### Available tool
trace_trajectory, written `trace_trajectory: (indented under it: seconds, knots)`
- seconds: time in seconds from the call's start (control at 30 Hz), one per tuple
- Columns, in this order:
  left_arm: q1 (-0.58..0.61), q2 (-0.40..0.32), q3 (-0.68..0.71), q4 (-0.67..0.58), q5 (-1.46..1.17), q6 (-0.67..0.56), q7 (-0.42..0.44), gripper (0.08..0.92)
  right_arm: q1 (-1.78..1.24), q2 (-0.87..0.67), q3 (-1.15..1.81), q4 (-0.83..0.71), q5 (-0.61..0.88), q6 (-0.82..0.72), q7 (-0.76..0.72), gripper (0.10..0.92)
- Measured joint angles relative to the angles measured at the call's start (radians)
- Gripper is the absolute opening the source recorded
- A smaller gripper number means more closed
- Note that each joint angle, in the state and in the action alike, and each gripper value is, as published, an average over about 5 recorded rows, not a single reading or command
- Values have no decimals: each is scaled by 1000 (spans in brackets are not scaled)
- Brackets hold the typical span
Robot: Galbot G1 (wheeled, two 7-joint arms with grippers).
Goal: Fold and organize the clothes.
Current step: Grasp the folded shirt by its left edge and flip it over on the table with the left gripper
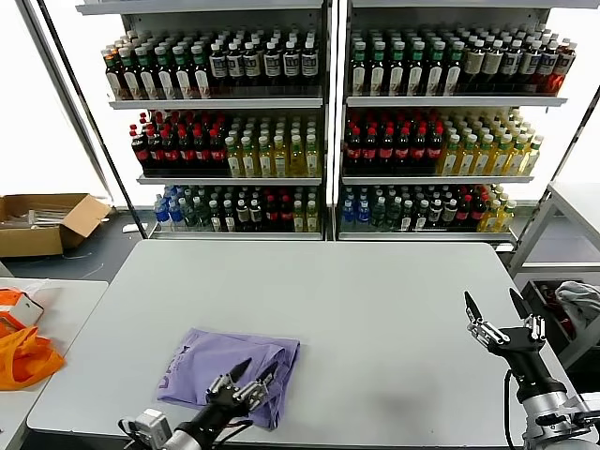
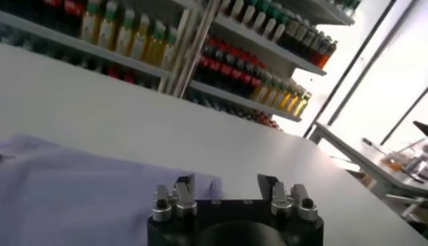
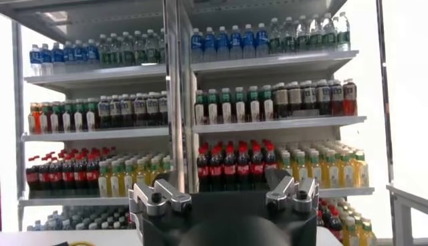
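Note:
A folded lavender T-shirt (image 1: 216, 370) lies on the grey table (image 1: 375, 309) near its front left. It also shows in the left wrist view (image 2: 73, 194). My left gripper (image 1: 253, 375) is open and empty, low over the shirt's near right edge; in its own view (image 2: 227, 184) one finger (image 2: 185, 187) stands over the fabric's corner. My right gripper (image 1: 495, 309) is open and empty, raised at the table's front right edge, far from the shirt. In its own view (image 3: 224, 184) it faces the bottle shelves.
Shelves of bottles (image 1: 323, 122) stand behind the table. A bright orange fabric (image 1: 23, 356) lies on a side table at the left. A cardboard box (image 1: 42, 220) sits on the floor at far left. A pale cloth (image 1: 579, 300) lies in a bin at the right.

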Motion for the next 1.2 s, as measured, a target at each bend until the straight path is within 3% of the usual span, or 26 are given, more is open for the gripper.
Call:
trace_trajectory:
  seconds: [0.2, 0.53, 0.93, 1.03, 1.2]
  knots:
    - [-34, 58, -146, 21, -28, -1, -11, 808, 1, 4, -13, 1, -1, 3, -1, 823]
    - [-89, 113, -254, 164, -50, 14, -43, 823, 1, 4, -21, 3, -4, 4, -3, 823]
    - [-150, 83, -206, 309, -22, 4, -49, 823, 9, 5, -31, 2, -11, 0, -6, 823]
    - [-166, 73, -184, 340, -6, -3, -48, 791, 8, 3, -29, 0, -11, 0, -7, 823]
    - [-177, 57, -152, 365, 22, -24, -55, 655, 8, 5, -29, -5, -12, 0, -8, 823]
